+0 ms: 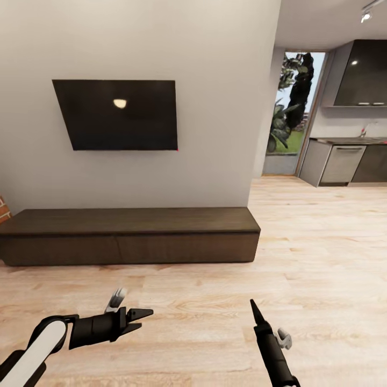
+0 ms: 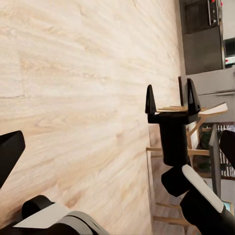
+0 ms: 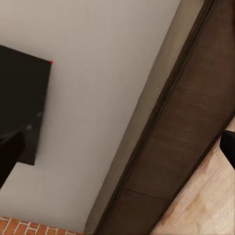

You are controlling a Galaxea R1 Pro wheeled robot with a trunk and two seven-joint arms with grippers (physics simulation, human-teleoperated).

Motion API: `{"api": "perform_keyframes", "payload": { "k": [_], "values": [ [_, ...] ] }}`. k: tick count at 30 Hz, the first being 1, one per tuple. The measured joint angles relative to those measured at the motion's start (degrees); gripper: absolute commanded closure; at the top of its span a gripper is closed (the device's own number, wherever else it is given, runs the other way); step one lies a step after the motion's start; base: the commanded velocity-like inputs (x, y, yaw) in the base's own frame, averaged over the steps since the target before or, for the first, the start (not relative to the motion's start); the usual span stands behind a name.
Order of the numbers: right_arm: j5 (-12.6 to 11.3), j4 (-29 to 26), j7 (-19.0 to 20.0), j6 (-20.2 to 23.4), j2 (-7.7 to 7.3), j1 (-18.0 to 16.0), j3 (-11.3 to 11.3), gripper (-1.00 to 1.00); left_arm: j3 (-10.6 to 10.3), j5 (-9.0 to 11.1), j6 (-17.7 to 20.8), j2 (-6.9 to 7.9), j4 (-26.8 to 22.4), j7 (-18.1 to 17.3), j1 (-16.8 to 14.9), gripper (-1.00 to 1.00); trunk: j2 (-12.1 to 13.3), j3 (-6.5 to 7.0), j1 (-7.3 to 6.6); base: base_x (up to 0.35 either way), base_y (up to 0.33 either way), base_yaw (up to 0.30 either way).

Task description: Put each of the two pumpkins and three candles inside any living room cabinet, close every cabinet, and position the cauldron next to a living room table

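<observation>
I'm facing the cabinet [image 1: 129, 236] now, the long low dark-brown unit against the grey wall, under the wall-mounted television [image 1: 118, 114]. Its drawer fronts sit flush, no beige interior on show, and its top is bare wood. Its left end runs out of the head view, beside a sliver of red brick [image 1: 3, 209].

My left gripper [image 1: 141, 318] hangs low over the pale wood floor [image 1: 322, 258], pointing right, its two dark fingers parted wide with nothing between them. From the left wrist view I catch a dark fingertip [image 2: 10, 152] at each side edge of the frame, wide apart with nothing held between them.

My right gripper [image 1: 253, 310] points up toward the cabinet; from the head I see it edge-on as a single spike, so I cannot tell the spread there. The left wrist view catches it [image 2: 169, 100] across the floor: both prongs upright and apart, empty. In the right wrist view the cabinet [image 3: 181, 147] runs diagonally, with the television [image 3: 22, 107] cut off at the side.

Off to the right, the kitchen units [image 1: 344, 161] and a window with greenery [image 1: 293, 102] are distant and soft.
</observation>
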Motion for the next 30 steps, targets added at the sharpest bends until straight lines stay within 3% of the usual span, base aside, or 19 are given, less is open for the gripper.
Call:
{"api": "perform_keyframes", "payload": {
  "k": [4,8,15,30],
  "values": [
    [-1.6,0.1,0.0,0.1,-0.01,0.0,0.1,-1.0,-0.3,0.0,0.0,-0.1,0.4,0.0,0.0,-1.0,-1.6,-0.72,0.88,0.0,0.0,0.0],
    [-3.2,2.7,0.3,0.5,-0.18,0.0,0.1,-1.0,-2.8,0.1,-0.1,-0.25,0.5,0.0,0.0,-1.0,-3.2,-1.44,1.76,0.0,0.0,0.0],
    [-7.6,5.0,3.5,9.0,-0.25,0.0,0.0,-1.0,-3.9,0.1,-0.1,-0.55,0.5,0.0,0.0,-1.0,-6.0,-2.69,3.3,0.0,0.0,0.0],
    [-8.3,5.6,4.1,9.8,-0.26,0.0,-0.1,-1.0,-4.0,0.1,-0.2,-0.85,0.5,0.1,0.0,-1.0,-12.0,-5.39,6.59,0.0,0.0,0.0]
  ]
}}
